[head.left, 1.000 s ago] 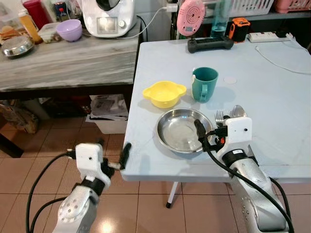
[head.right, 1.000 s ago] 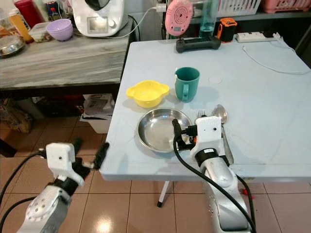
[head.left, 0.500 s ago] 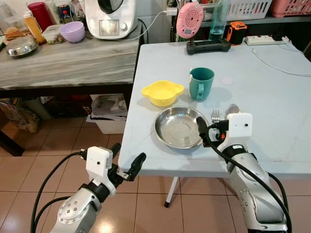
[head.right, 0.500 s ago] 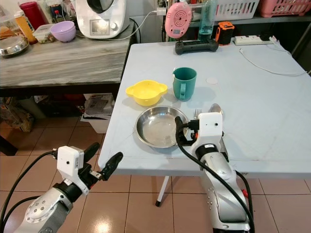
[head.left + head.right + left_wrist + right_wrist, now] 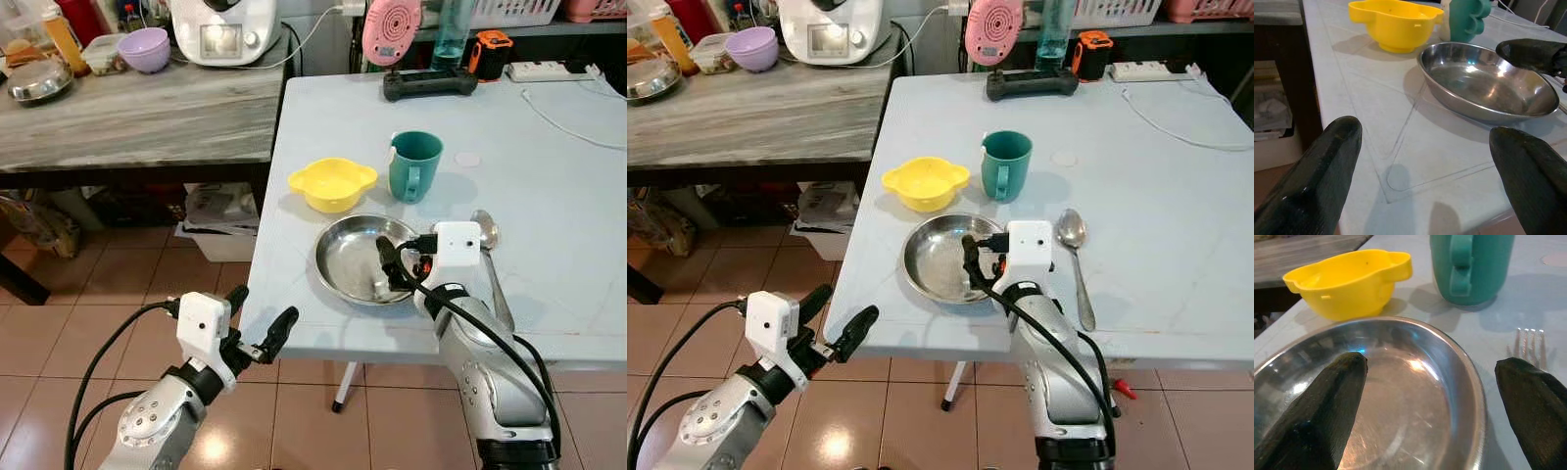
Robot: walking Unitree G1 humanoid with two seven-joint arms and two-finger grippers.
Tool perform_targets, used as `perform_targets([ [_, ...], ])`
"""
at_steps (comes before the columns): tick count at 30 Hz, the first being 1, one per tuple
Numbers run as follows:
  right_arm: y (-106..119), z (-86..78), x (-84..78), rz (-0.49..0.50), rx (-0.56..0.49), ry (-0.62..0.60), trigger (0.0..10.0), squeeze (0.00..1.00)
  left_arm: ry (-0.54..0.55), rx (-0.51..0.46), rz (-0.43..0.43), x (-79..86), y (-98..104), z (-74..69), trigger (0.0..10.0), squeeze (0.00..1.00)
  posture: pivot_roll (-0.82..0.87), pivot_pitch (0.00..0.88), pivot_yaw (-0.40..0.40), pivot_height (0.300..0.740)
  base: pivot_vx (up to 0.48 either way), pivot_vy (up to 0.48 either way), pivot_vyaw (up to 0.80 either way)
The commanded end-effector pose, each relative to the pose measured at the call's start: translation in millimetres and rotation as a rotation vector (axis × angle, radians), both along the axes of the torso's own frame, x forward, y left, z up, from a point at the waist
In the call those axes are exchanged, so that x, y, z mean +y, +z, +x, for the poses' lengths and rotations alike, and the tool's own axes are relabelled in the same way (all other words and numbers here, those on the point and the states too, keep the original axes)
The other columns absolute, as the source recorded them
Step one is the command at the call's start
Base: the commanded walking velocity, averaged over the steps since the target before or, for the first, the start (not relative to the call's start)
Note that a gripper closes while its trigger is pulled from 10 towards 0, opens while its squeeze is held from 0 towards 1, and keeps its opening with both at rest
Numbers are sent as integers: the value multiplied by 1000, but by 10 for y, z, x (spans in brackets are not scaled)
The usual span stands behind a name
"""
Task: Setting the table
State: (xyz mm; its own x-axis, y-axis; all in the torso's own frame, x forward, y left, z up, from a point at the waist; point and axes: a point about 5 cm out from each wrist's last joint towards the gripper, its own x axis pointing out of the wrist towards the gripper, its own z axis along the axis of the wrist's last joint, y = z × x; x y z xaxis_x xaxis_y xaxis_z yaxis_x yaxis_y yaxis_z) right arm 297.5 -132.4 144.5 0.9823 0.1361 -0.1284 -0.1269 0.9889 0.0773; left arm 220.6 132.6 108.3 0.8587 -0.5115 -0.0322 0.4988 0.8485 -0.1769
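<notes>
Steel shines directly under the right tool (image 5: 385, 266): its two black fingers are spread wide over the right rim of the round stainless-steel plate (image 5: 361, 258), one finger above the dish, the other past its edge toward the silver fork (image 5: 1530, 342) lying just beside the plate. Beyond that tool, farther onto the pale blue table (image 5: 549, 176), stand the teal plastic mug (image 5: 413, 167) and, beside it, the yellow plastic bowl with two ear handles (image 5: 332, 184); both sit near the plate's far rim but apart from it. A long silver spoon (image 5: 1076, 257) lies on the outer side of the right tool, parallel to its arm. The left tool (image 5: 257, 329) hangs off the table's near edge, over the tiled floor (image 5: 88, 304), fingers spread and gripping nothing, the plate ahead of it across bare tabletop. No writing can be read.
</notes>
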Motion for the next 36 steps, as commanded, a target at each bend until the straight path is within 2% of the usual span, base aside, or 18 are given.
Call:
perform_targets([
  [1,-26,-6,8,4,17,-13,10000,0,4,14,6,5,-21,-23,10000,0,-123,125,77,740,0,0,0],
  [8,-117,-18,-52,-1,74,-34,10000,0,5,15,4,-2,-20,-30,10000,0,-124,128,77,740,0,0,0],
  [14,-186,-24,-2,0,124,-15,10000,0,-1,18,7,-4,-18,-34,10000,0,-124,131,80,740,0,0,0],
  [15,-203,-30,10,9,135,-10,4980,0,-2,19,8,-3,-18,-36,10000,0,-124,132,80,740,0,0,0],
  [16,-203,-30,10,9,135,-10,4980,0,-2,19,8,-3,-18,-36,10000,0,-124,132,80,740,0,0,0],
  [17,-209,-35,15,14,140,-7,1922,0,-3,20,9,-4,-20,-40,10000,0,-124,132,81,740,0,0,0],
  [18,-209,-36,15,13,140,-7,1922,0,-3,20,9,-4,-20,-40,10000,0,-124,132,81,740,0,0,0],
  [20,-207,-37,17,14,140,-5,0,0,-3,21,9,-5,-21,-43,10000,0,-122,134,80,740,0,0,0],
  [36,-257,-36,3,9,177,-3,0,0,-12,28,6,-12,-33,-47,10000,0,-120,132,80,740,0,0,0],
])
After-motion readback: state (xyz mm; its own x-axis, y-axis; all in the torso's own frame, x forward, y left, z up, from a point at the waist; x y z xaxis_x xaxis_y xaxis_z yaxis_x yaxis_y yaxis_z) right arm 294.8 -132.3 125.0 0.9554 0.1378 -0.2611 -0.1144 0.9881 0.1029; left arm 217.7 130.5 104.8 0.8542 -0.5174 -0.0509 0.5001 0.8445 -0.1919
